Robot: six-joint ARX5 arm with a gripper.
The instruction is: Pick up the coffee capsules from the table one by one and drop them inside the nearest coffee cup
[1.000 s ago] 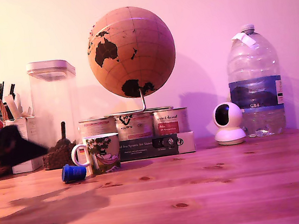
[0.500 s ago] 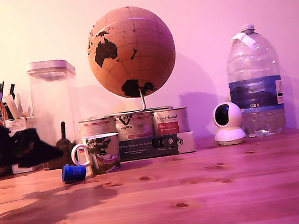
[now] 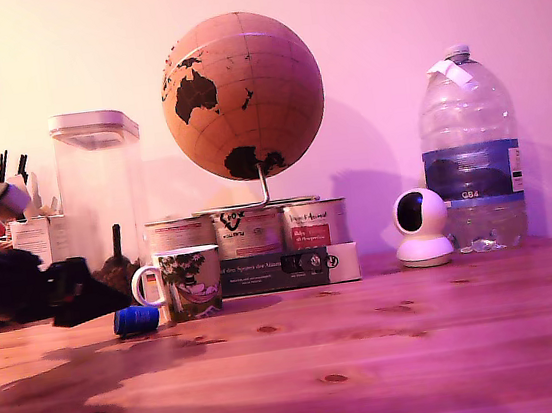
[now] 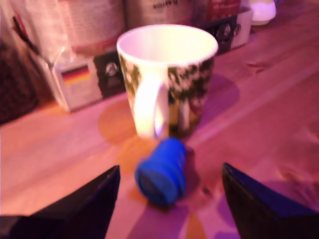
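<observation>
The end effector (image 4: 169, 199) is held low with its fingers spread wide on either side of the blue capsule (image 4: 161, 171) — lying tipped on the counter (image 3: 395, 353), just beside the mug (image 4: 167, 79) — so it can be pinched.

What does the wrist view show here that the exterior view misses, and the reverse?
Only the wrist view looks into the mug, showing an empty white inside, and shows the open claw with its tips either side of the blue capsule lying on its side. Only the exterior view shows the globe and water bottle. Both show mug, capsule, the tins behind and the wooden table.
</observation>
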